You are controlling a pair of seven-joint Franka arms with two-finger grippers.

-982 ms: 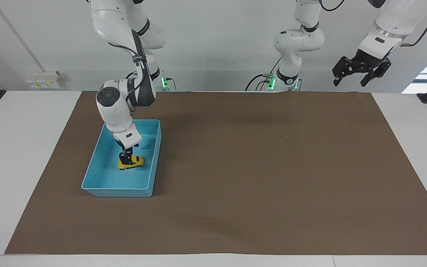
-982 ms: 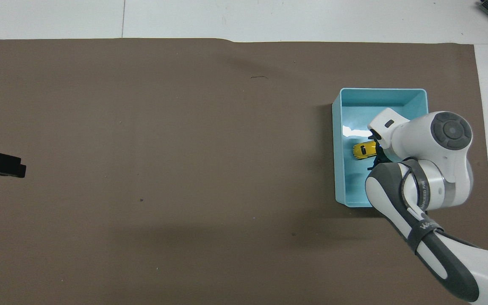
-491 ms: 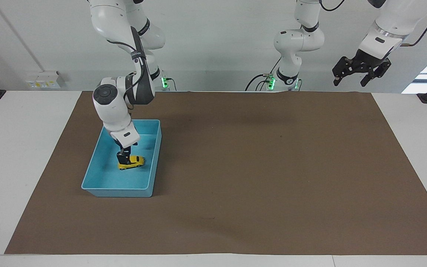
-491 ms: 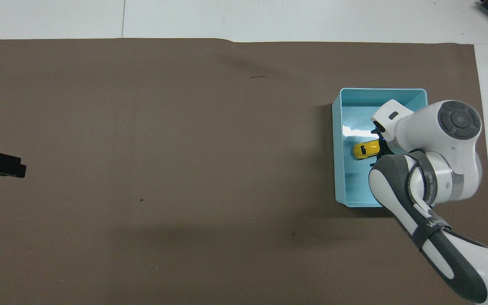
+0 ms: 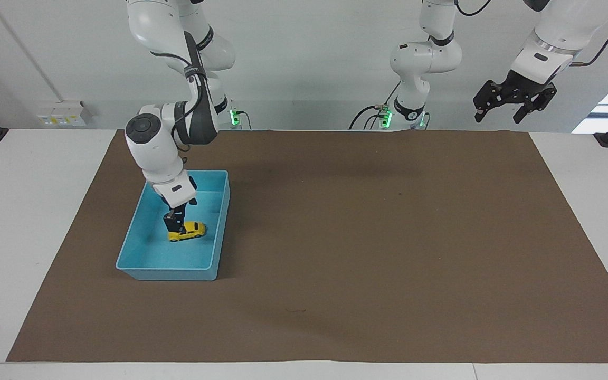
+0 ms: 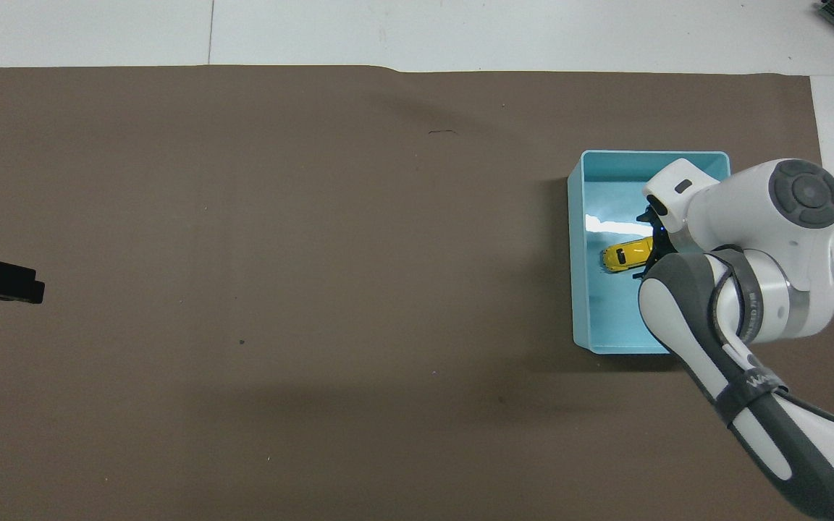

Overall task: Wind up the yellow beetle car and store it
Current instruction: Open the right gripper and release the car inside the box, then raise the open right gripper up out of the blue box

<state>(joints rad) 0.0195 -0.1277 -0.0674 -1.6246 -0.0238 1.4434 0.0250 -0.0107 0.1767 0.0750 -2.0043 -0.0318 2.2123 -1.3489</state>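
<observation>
I see my right gripper [image 5: 174, 228] down inside the light-blue tray [image 5: 138, 248], its fingers spread apart and holding nothing, the tips at one end of the yellow beetle car [image 5: 188, 231], which sits on its wheels on the tray floor just beside them; I can't tell whether they still touch it. Away toward the other end of the table, my left gripper [image 5: 512, 108] waits high in the air with its fingers apart and empty. Under everything lies a brown mat [image 5: 367, 237] on the white table [image 5: 24, 211], with a pale wall at the robots' backs.
</observation>
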